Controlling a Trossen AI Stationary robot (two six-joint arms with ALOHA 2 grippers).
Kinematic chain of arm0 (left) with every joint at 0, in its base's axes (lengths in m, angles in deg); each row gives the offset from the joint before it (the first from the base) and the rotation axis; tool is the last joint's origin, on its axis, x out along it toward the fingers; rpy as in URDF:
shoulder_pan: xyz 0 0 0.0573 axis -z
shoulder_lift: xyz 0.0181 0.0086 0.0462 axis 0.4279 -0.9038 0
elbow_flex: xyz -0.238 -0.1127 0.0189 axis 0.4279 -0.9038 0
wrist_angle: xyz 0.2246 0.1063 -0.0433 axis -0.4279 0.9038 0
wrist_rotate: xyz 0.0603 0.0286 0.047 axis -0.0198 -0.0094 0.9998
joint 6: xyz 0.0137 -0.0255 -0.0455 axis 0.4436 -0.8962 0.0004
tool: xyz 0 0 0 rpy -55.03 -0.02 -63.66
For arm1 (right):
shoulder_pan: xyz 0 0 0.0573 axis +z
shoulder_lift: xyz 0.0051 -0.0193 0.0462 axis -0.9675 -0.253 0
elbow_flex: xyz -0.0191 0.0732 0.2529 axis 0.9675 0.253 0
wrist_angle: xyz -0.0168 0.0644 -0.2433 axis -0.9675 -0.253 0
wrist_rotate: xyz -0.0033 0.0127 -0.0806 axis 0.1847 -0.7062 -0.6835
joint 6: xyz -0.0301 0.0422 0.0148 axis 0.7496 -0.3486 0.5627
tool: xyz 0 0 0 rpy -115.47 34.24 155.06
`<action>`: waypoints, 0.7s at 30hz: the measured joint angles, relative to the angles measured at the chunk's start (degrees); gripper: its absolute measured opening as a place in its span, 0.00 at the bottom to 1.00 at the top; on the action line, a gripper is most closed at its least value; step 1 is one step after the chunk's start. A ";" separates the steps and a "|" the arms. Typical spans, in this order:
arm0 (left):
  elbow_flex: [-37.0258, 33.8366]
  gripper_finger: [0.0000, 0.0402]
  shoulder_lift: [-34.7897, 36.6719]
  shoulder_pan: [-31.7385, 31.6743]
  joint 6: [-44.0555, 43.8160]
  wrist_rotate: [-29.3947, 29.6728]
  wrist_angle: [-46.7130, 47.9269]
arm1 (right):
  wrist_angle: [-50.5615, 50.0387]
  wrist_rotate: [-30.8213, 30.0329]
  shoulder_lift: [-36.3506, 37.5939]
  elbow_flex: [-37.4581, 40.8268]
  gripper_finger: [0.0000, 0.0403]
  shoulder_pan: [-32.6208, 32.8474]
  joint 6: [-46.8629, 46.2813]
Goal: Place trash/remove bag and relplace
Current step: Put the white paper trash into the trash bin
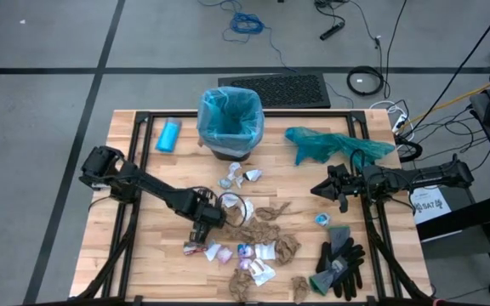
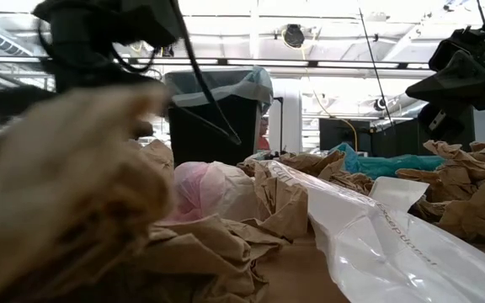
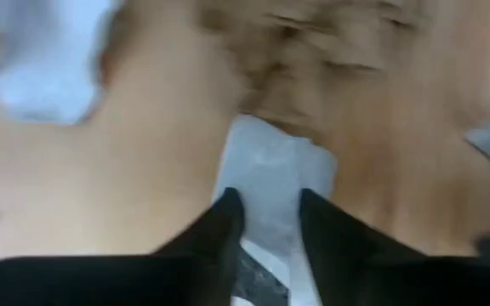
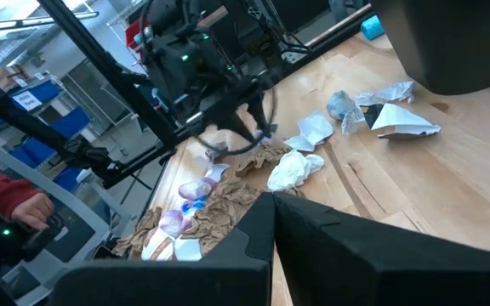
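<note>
Left gripper (image 1: 201, 235) down in the trash (image 1: 258, 242), fingers (image 3: 219, 229) narrowly parted astride a white wrapper (image 3: 266, 174). Right gripper (image 4: 272, 212) pressed closed, hovering at 3 o'clock from the pile. Pale blue bag (image 1: 230, 115) lining the bin (image 2: 213, 122) at 12 o'clock.

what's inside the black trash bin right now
The bin is lined with the pale blue bag, its edge folded over the rim. From above, only crinkled blue plastic shows inside; no trash is visible there. The very bottom is shadowed, so small scraps there cannot be ruled out.
</note>
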 joint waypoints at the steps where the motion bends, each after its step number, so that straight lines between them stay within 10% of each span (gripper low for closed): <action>1: 0.35 0.17 0.00 -0.57 -0.56 -0.01 0.47 | 0.00 0.01 0.02 0.01 0.00 -0.01 0.01; 4: 2.18 0.03 0.08 -1.85 -3.07 -1.27 2.72 | 0.00 0.00 0.00 0.00 0.00 0.00 0.02; 21: 24.82 0.00 0.81 -2.25 -3.79 4.79 28.36 | 0.00 0.00 0.02 0.02 0.00 0.01 0.00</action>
